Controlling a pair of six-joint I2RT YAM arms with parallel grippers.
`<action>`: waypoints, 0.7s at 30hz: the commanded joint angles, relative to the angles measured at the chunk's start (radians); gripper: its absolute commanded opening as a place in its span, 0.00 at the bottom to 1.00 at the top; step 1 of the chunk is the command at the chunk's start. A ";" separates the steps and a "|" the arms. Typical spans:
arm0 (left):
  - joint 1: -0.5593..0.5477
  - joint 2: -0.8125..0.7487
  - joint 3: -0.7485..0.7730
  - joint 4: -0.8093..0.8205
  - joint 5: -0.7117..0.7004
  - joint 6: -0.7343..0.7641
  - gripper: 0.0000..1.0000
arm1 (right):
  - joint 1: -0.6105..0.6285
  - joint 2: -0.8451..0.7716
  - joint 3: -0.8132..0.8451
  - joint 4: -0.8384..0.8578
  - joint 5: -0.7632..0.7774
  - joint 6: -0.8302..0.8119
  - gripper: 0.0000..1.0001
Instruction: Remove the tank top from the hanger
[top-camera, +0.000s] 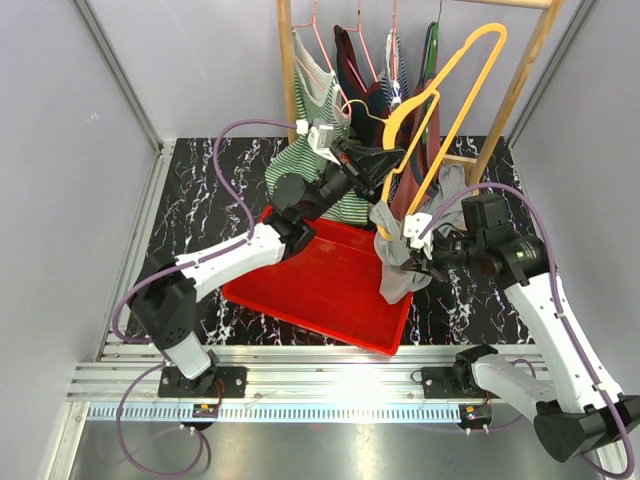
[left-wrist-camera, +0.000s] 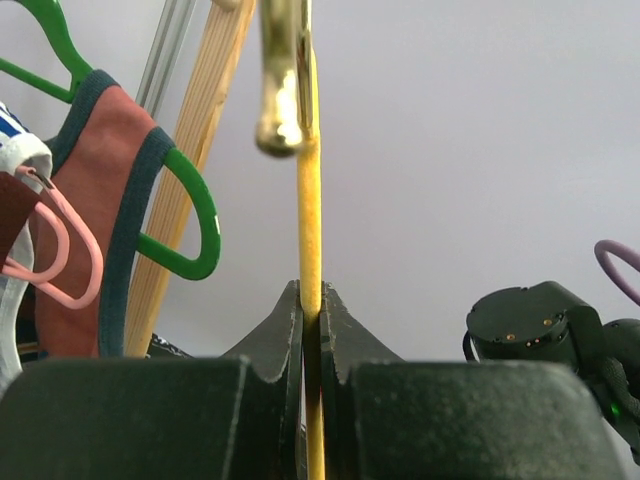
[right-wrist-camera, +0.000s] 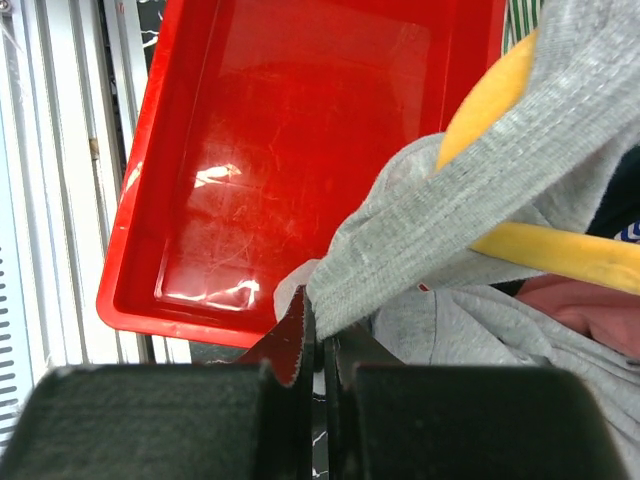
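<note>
The yellow hanger (top-camera: 455, 110) is tilted up over the table, its end rising toward the rack. My left gripper (top-camera: 393, 158) is shut on its thin yellow bar (left-wrist-camera: 310, 230), which runs straight up between the jaws (left-wrist-camera: 311, 298). A grey tank top (top-camera: 402, 268) droops from the hanger's lower end over the tray's right side. My right gripper (top-camera: 415, 252) is shut on the edge of one grey strap (right-wrist-camera: 470, 210). That strap is stretched across the hanger's yellow shoulder (right-wrist-camera: 490, 90), just above the jaws (right-wrist-camera: 322, 312).
A red tray (top-camera: 310, 290) lies on the black marbled table under both grippers, its corner also below the right gripper (right-wrist-camera: 180, 290). A wooden rack (top-camera: 287, 70) at the back carries a green-striped top (top-camera: 322, 110) and other garments on hangers, among them a green hanger (left-wrist-camera: 190, 240).
</note>
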 joint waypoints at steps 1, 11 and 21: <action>0.009 0.008 0.066 0.173 -0.077 0.041 0.00 | 0.032 0.004 -0.028 -0.037 0.019 0.003 0.00; 0.006 0.094 0.149 0.197 -0.077 0.015 0.00 | 0.080 0.015 -0.076 0.023 0.201 0.040 0.00; 0.006 -0.059 0.079 0.136 -0.047 0.175 0.00 | 0.048 -0.051 0.034 -0.046 0.384 0.089 0.00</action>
